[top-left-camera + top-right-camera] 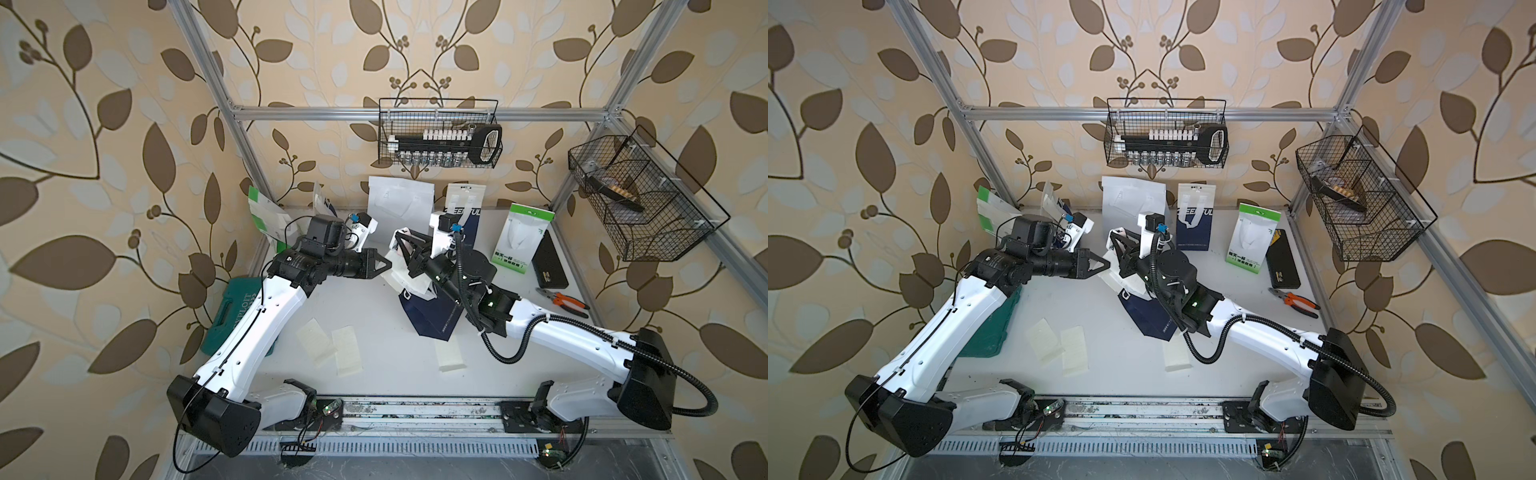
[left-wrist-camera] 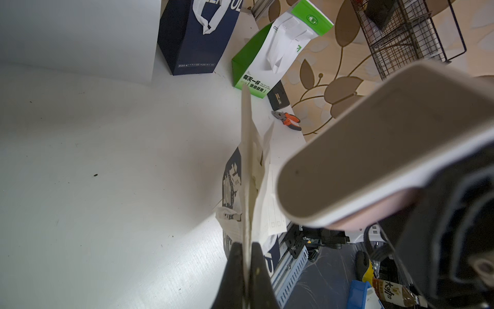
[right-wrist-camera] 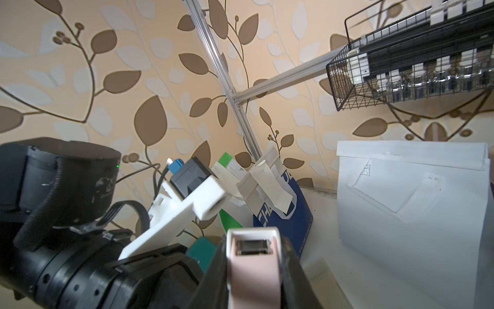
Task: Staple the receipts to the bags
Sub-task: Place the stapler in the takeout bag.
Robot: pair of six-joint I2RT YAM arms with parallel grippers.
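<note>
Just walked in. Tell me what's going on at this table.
The left gripper is pinched shut on a pale cream paper receipt at the top of a navy-and-white paper bag held up over mid-table. The right gripper holds a pale pink-and-white stapler close beside that paper. Three more cream receipts lie loose on the white table, and other paper bags stand along the back.
</note>
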